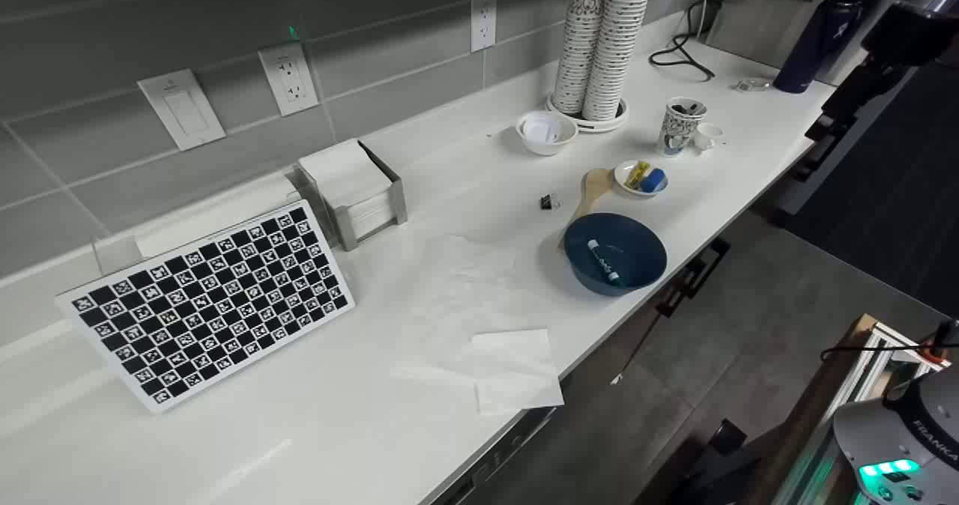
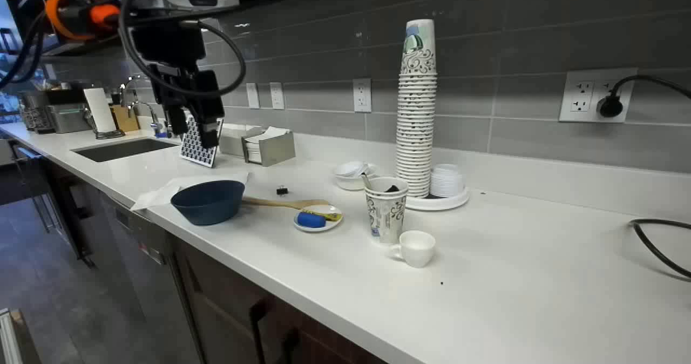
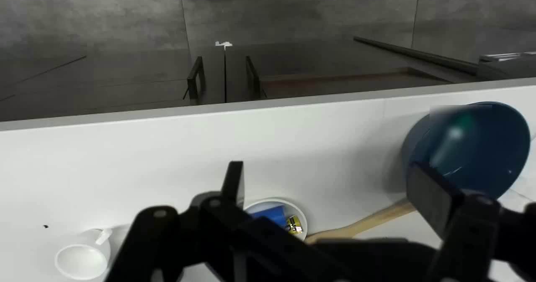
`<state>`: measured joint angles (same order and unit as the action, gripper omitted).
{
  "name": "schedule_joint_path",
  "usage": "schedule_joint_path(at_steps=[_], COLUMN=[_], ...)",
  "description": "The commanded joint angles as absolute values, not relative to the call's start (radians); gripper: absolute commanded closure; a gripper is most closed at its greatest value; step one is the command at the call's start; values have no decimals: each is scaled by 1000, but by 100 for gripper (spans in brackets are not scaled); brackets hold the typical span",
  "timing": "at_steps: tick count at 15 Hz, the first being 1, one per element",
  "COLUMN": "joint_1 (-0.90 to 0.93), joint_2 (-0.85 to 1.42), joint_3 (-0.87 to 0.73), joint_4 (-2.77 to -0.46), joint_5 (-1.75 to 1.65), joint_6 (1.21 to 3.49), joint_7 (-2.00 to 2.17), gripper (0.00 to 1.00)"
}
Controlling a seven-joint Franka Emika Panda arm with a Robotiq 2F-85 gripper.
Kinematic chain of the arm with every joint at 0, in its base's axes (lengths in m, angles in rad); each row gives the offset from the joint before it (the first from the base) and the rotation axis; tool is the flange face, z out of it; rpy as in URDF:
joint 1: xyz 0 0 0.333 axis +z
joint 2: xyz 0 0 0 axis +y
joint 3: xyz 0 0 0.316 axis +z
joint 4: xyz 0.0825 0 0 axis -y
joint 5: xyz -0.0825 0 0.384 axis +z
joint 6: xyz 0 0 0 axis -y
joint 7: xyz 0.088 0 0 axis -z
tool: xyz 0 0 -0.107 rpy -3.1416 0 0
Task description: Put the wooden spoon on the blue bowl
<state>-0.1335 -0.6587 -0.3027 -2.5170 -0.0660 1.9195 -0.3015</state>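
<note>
The gripper hangs in the air above the counter, with its tips directed downward. In the wrist view its two fingers stand wide apart, and the white surface of the counter is seen in the gap between them.

The wooden spoon lies on the counter, lower than the gripper. In the wrist view it crosses the lower part of the gap, and its thin end goes out of sight behind the finger at the right. The blue bowl is also below the gripper, at the right of this view, where the same finger covers a part of it. The spoon lies beside the bowl; whether they touch, I cannot tell. In an exterior view, a marker lies inside the bowl.

Near the finger at the left of the wrist view, and just beside the broad end of the spoon, is a small white dish, which bears a blue object and a yellow object. A white cup stands beyond that finger, outside the gap.

In an exterior view, a checkered board appears behind the gripper, partly hidden by it, and a binder clip and a paper cup are lower and to its right.
</note>
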Motion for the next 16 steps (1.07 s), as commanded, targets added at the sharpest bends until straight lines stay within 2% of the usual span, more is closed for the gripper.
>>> schedule_joint_path(at_steps=[1, 11, 16], joint_1=[-145, -161, -156], joint_2=[-656, -573, -566], joint_3=[-294, 13, 31], joint_4=[-2515, -2638, -2638], joint_5=[-59, 84, 65], joint_6=[1918, 2354, 2360], joint_7=[-307, 399, 438], gripper=[0, 0, 0])
